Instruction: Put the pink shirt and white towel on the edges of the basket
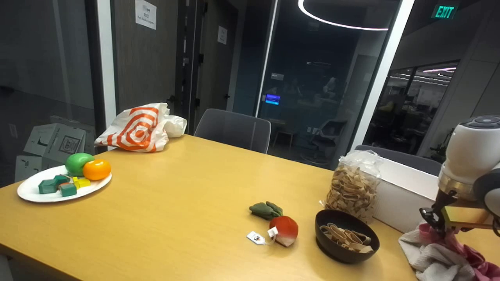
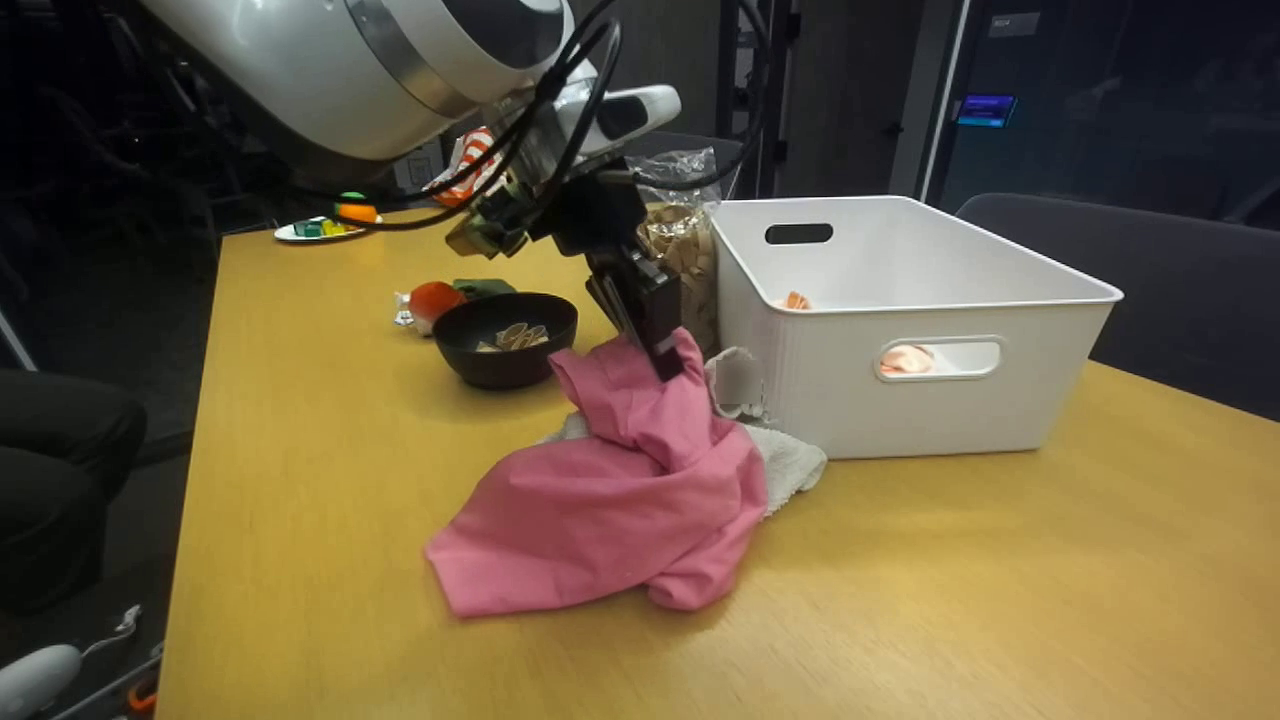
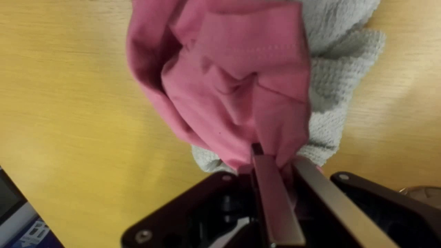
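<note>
The pink shirt (image 2: 610, 500) lies crumpled on the table in front of the white basket (image 2: 820, 390). It also shows in the wrist view (image 3: 220, 93) and in an exterior view (image 1: 486, 269). The white towel (image 2: 785, 460) is bunched partly under the shirt, beside the basket's near corner; it shows in the wrist view (image 3: 330, 86) and in an exterior view (image 1: 433, 259). My gripper (image 3: 278, 156) points down with a fold of the shirt between its close fingers. In both exterior views the gripper (image 1: 439, 230) (image 2: 650, 350) is low, beside the basket, and the shirt peaks up to it.
A black bowl (image 1: 324, 249) with tan pieces and a clear bag (image 1: 351, 191) of similar pieces stand beside the basket. A red toy (image 1: 283, 230) and a green one (image 1: 266, 210) lie near the bowl. A plate (image 1: 29, 195) with toy food and a Target bag (image 1: 136, 128) are farther off.
</note>
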